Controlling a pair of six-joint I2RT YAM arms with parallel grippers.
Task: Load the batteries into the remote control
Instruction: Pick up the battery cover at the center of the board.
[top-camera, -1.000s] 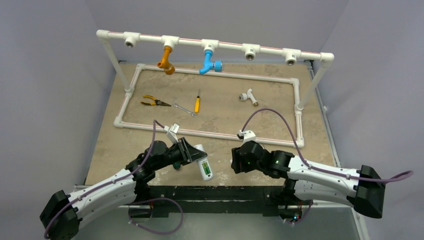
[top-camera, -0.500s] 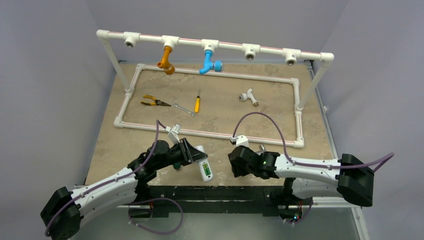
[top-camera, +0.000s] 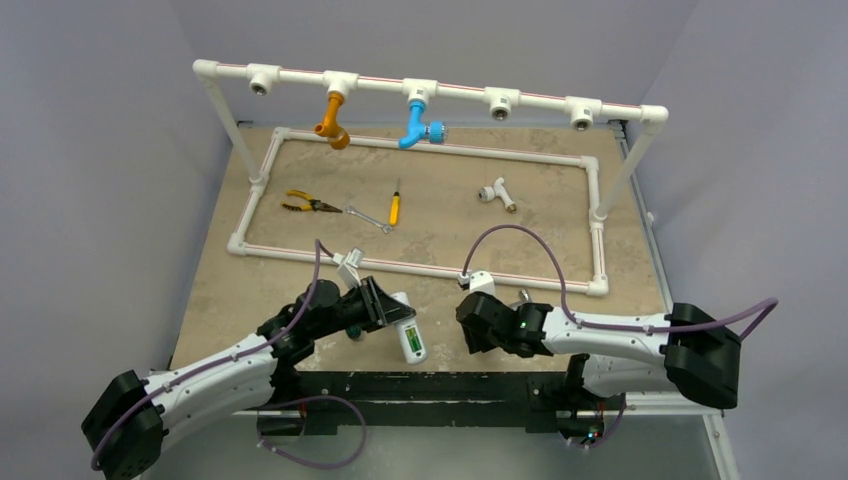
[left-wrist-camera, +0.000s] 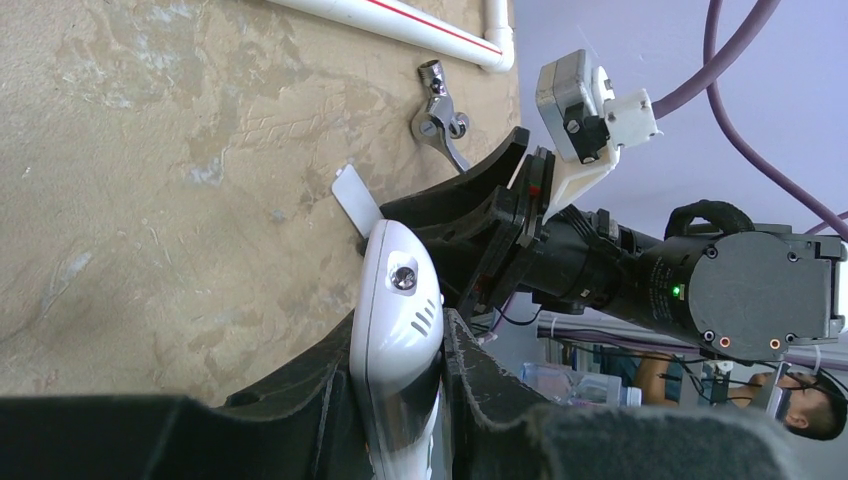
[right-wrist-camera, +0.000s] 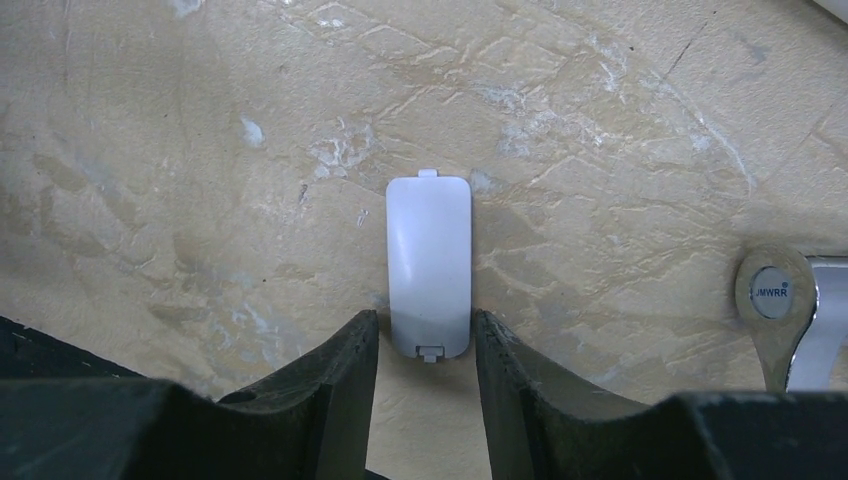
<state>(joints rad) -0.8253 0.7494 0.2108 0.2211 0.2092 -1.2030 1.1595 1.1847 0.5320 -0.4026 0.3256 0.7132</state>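
OK, left side: left gripper (left-wrist-camera: 398, 352) is clamped hard on the remote control (left-wrist-camera: 396, 300) across its thickness, arm stretched low and forward. Light, stiff, slick plastic, so a grip on its faces suits it. Batteries (top-camera: 411, 346) show green in its recess. Right gripper (right-wrist-camera: 425, 340) points down, jaws bracketing the thin cover plate (right-wrist-camera: 428, 250). Can't tell if it's pinched.

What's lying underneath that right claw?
A small flat white cover plate lies on the table, its near end between the fingers of the right end effector. Seen from above, the right arm hides it completely. Whether the fingers pinch it is unclear.
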